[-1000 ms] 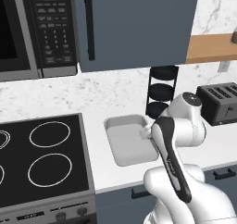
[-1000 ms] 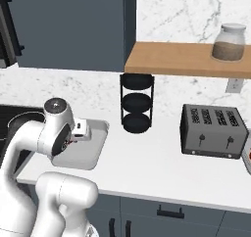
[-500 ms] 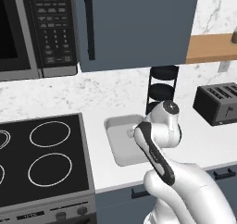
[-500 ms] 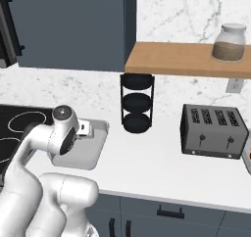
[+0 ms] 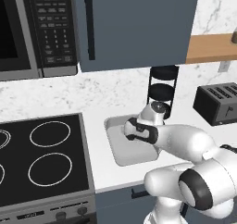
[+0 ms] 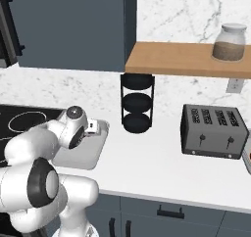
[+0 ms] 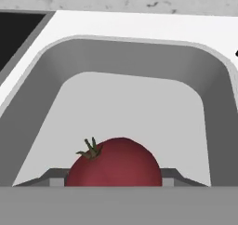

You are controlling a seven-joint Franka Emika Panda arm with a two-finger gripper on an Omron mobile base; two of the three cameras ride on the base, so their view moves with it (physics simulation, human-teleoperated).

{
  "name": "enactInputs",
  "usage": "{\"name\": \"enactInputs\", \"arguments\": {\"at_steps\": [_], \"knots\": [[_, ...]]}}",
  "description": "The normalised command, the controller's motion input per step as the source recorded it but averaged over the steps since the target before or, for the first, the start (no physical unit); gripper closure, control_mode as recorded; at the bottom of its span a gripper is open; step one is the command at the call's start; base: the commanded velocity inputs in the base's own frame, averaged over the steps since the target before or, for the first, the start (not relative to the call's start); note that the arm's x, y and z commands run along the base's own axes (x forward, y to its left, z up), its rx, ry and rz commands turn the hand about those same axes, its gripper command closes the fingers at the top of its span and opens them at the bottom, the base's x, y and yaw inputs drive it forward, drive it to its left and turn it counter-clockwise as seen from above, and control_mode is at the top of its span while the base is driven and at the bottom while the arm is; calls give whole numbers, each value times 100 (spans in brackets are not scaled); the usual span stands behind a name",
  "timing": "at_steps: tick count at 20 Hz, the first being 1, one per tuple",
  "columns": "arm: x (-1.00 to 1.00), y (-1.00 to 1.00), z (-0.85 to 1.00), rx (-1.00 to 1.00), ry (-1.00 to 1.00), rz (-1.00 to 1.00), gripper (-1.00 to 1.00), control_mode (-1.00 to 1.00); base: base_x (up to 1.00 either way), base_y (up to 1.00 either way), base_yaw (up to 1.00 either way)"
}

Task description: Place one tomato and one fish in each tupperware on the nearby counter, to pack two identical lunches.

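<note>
Now the hand point(image 7: 114, 184), pinching the tomato point(image 7: 114, 163) at 6 o'clock in its own view, hangs above the tub point(image 7: 46, 80), whose empty floor opens toward 12.

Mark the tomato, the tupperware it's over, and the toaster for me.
tomato point(image 7: 115, 162), hand view, on its red skin right of the stem.
tupperware point(image 7: 135, 108), hand view, on the bare grey floor of the tub.
toaster point(image 6: 212, 133), right base view, on its dark front face.
</note>
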Motion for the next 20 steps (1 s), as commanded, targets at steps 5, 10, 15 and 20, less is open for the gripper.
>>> {"name": "enactInputs", "arguments": {"at_steps": [5, 10, 15, 20], "knots": [[66, 9, -56, 0, 0, 0, -100, -100, 0, 0, 0], [21, 18, -2, 0, 2, -2, -100, -100, 0, 0, 0], [-4, 2, 36, 0, 0, -7, -100, -100, 0, 0, 0], [-26, 0, 98, 0, -1, -7, -100, -100, 0, 0, 0]]}}
